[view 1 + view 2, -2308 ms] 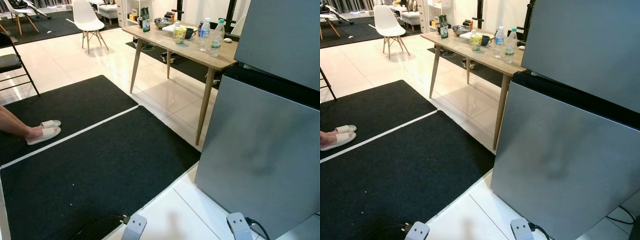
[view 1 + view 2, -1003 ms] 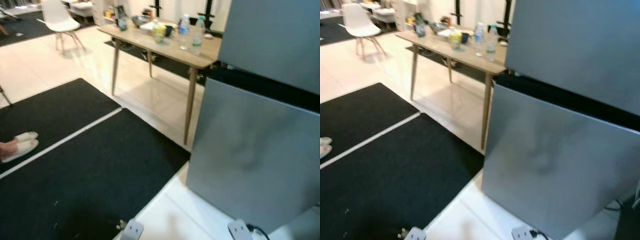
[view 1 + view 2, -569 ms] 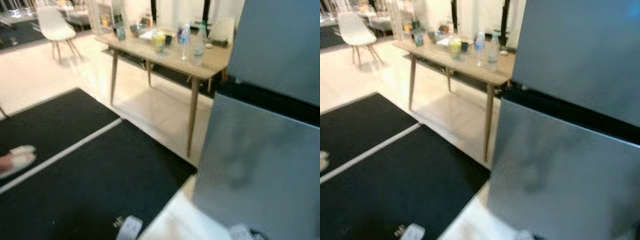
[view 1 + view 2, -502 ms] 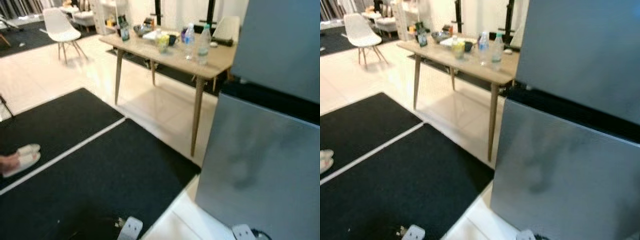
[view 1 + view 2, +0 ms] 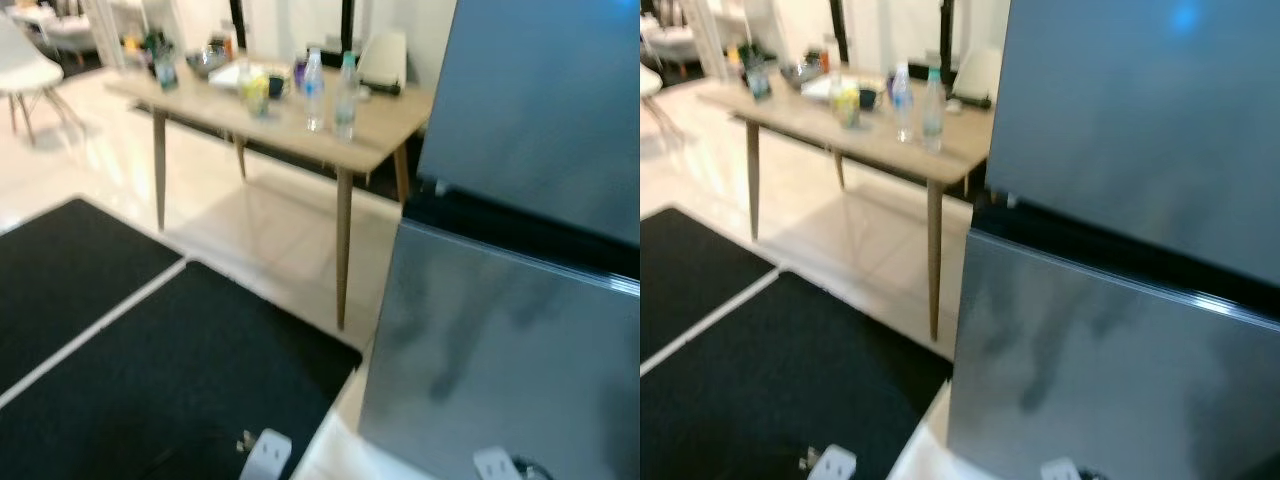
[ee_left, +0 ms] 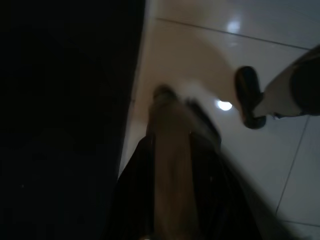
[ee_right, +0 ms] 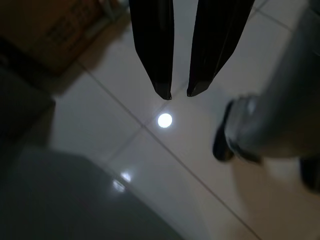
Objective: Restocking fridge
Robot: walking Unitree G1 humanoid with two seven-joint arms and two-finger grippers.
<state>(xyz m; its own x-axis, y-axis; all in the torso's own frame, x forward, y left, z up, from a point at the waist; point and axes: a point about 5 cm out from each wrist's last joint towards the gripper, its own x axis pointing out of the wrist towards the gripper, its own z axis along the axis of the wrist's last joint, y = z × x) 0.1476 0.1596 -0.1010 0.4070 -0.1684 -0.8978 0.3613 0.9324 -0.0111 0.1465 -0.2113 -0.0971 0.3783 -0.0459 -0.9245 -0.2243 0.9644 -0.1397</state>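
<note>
Right pincer [image 7: 179,95] is hanging idle over pale floor tiles [image 7: 125,130], its two black fingers [image 7: 152,45] pointing down with a narrow gap between the tips, holding nothing; one of the robot's feet [image 7: 260,127] is showing beside it. Left pincer [image 6: 175,107] is likewise hanging low at the edge of a black mat [image 6: 65,100], its view dark and blurred, a tan object [image 6: 170,160] appearing to lie between the black fingers [image 6: 205,125], though what it is and whether the fingers are closed on it cannot be told. Silver wrist ends of both arms are just showing low in the head views. Fridge [image 5: 520,340], grey, two-door, is standing on the robot's right, both doors closed, a dark seam running between upper and lower door. Wooden worktop [image 5: 390,115] on slender legs is standing just beside the fridge, to its left, carrying two clear water bottles [image 5: 314,80] upright and close together, a yellow cup [image 5: 256,92], a dark mug [image 5: 277,86], a bowl [image 5: 204,62] and a green-labelled item [image 5: 164,62] at the far end; contents are too blurred to tell. Black mats [image 5: 150,380] are covering the floor in front.
</note>
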